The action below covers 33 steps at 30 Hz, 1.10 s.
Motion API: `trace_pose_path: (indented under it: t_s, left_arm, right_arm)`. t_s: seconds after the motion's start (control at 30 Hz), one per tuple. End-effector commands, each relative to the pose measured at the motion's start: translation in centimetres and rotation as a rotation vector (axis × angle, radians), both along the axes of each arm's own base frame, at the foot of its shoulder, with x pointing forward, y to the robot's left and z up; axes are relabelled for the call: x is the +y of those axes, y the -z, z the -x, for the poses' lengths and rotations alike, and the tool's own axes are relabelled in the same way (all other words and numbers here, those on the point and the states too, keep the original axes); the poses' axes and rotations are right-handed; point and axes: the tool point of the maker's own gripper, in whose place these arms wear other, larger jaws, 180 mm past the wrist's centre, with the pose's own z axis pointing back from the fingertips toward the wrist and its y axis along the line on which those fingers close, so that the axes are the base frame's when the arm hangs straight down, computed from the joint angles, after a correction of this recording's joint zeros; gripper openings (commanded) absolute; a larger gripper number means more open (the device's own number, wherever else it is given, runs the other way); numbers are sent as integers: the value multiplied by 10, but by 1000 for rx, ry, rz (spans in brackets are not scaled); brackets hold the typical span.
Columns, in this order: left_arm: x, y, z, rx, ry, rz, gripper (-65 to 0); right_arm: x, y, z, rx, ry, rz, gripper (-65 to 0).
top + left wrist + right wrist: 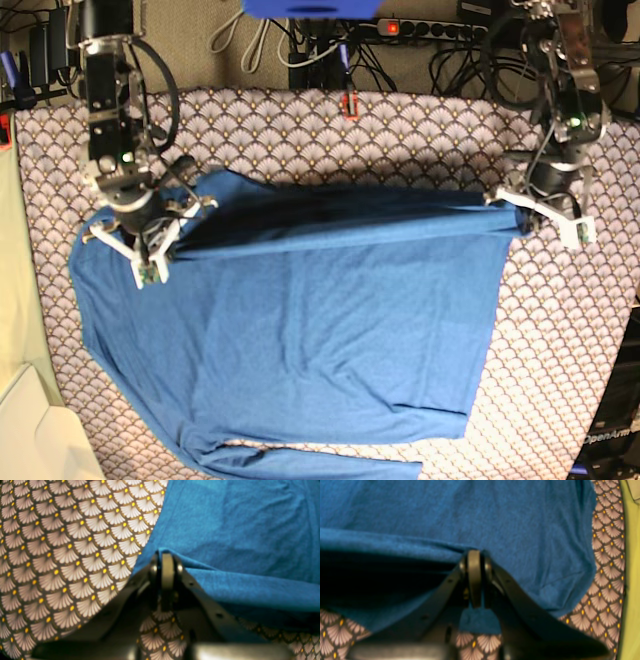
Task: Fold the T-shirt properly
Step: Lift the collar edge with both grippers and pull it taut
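Blue T-shirt (330, 320) hangs pinched by left gripper (512, 212) and right gripper (175, 228); they should carry this far edge nearward together.

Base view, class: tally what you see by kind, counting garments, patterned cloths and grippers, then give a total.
Garments: 1, the T-shirt
Patterned cloths: 1, the scallop cloth
Grippers: 2, the left gripper and the right gripper, each shut on the shirt's edge
Total: 4

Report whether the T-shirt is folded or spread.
Mostly spread: the T-shirt lies flat, with its far edge lifted between the left claw and right claw.
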Motion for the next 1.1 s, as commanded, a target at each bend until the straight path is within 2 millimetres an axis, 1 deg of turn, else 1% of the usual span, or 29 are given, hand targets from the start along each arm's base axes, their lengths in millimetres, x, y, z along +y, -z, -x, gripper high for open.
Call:
trace_pose_path:
  t_s: [0.0,0.13,0.2,0.4,0.53,0.67,0.83,0.97,1.07]
  left_arm:
    - [13,-13,-3,-40,-24,-31,-645]
    - [23,-15,-1,-44,-50,-38,-645]
    - [24,-13,3,-36,-54,-40,-645]
    - [26,-11,6,-28,-58,-42,-645]
    - [26,-11,6,-28,-57,-41,-645]
    - [25,-10,6,-26,-54,-40,-645]
    - [24,-11,4,-33,-56,-36,-645]
    - [23,-11,3,-35,-56,-34,-645]
    - [23,-11,3,-35,-56,-33,-645]
  right_arm:
    - [-4,-13,-11,-50,6,8,-650]
    - [-7,-13,-19,-50,11,11,-650]
    - [-7,-14,-19,-53,10,11,-650]
    - [16,-15,-23,-57,-52,9,-650]
    - [24,-14,-23,-54,-73,6,-650]
    - [26,-13,-22,-51,-79,6,-650]
    - [25,-8,-17,-33,-77,9,-650]
    - [24,1,-6,-6,-82,15,-650]
    - [31,14,7,35,-121,30,-650]
